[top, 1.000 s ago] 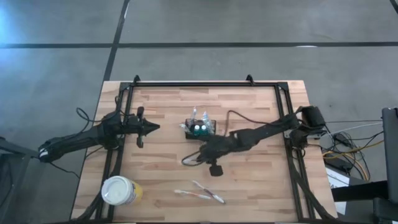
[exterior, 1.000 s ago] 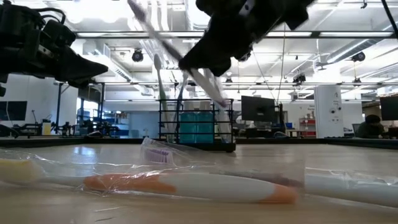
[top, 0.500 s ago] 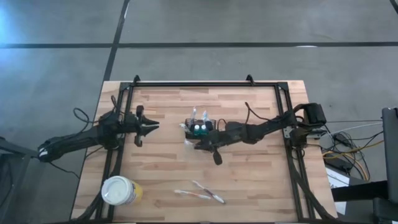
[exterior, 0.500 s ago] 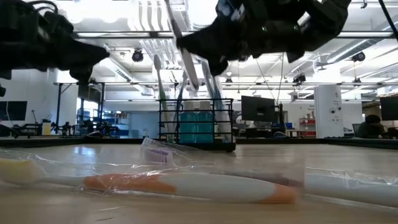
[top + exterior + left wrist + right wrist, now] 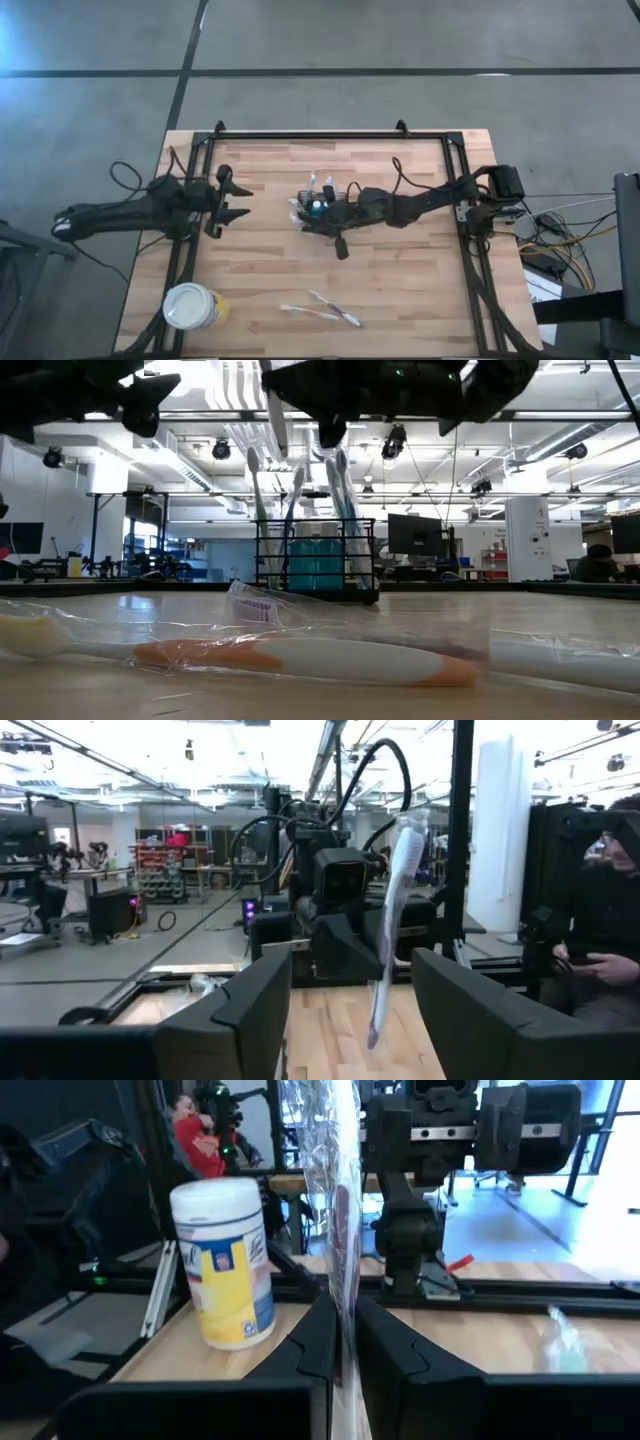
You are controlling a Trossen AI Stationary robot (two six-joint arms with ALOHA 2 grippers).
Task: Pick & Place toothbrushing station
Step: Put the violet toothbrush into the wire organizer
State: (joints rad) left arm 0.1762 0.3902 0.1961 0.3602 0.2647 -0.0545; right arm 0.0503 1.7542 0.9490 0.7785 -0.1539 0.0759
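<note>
High view: toothbrushing station [image 5: 318, 208] sits mid-table, nearer far edge. Wire mesh, looks light, stiff, tippy with brushes up; grab rim wire. Right gripper [image 5: 312, 222] just beside it, pinched on wrapped toothbrush [image 5: 338, 1200]. Left gripper [image 5: 236, 201] near left edge, spread, empty. No readable labels.

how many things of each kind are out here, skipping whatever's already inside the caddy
black wire caddy: 1
yellow canister with white lid: 1
wrapped toothbrushes lying on the table: 2
wrapped toothbrush in the right gripper: 1
total: 5
</note>
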